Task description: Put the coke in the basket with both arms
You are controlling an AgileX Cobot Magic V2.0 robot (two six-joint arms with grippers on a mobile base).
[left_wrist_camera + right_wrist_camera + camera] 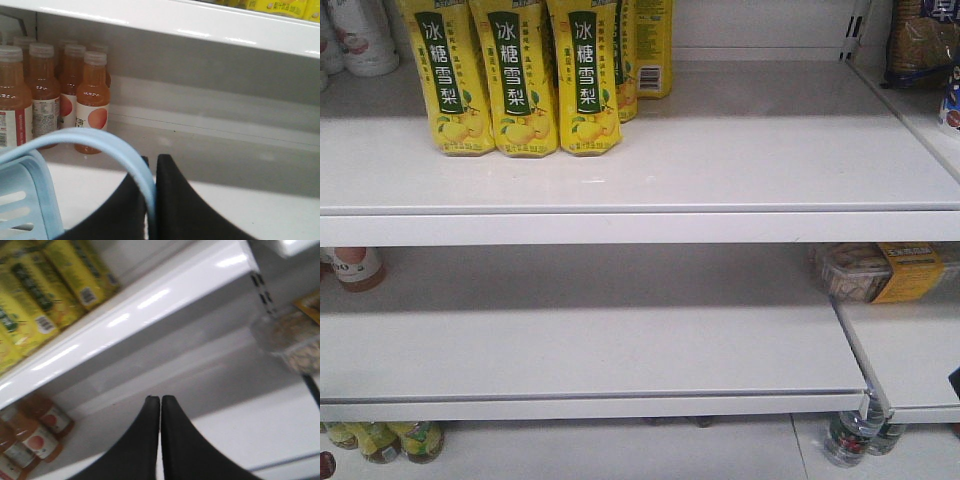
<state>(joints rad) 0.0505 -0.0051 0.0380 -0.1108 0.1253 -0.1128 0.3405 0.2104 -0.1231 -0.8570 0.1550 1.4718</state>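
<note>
Coke is nowhere in my views; left black wedge gripper [152, 200] clamps the light blue plastic basket's handle [107, 145], right black wedge gripper [160, 405] pinched empty.

Two matte black grippers, seen only from the wrist cameras: left gripper [152, 200] with two broad, curved wedge fingers narrowing to blunt tips; right gripper [160, 405] alike, smooth and unmarked, with no screws or cables visible.

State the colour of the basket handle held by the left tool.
Light blue handle, clearest in the left wrist view.
</note>
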